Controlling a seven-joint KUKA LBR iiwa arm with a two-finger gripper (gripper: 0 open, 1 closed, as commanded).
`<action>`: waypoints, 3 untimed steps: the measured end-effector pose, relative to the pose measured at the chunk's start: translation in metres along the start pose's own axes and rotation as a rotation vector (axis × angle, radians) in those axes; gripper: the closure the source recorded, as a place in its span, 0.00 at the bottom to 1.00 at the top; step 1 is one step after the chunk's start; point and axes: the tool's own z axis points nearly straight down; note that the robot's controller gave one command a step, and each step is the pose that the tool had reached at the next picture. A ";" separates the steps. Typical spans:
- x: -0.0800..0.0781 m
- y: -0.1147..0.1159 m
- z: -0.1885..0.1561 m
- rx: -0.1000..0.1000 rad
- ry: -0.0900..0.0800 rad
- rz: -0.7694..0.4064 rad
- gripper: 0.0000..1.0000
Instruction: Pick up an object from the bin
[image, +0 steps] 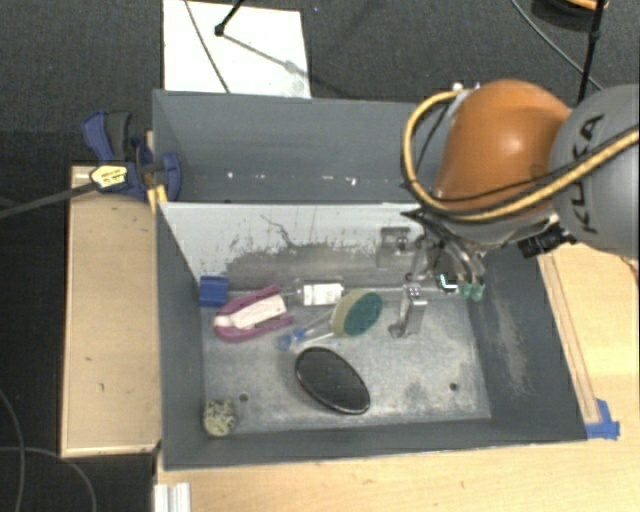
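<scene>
Pincer (408, 320), state indeterminable, just right of round teal-green scrubber disc (358, 312); judged best centred over it before closing.

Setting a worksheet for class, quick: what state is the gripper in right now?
Gripper: open or closed cannot be told; it hangs beside the green disc.

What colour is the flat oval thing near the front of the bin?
The oval thing is black; camera view.
</scene>
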 end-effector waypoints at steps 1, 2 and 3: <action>-0.017 -0.011 0.148 0.000 -0.009 -0.083 0.00; -0.022 -0.010 0.140 -0.001 -0.026 -0.081 1.00; -0.031 -0.018 0.002 0.001 -0.016 -0.090 1.00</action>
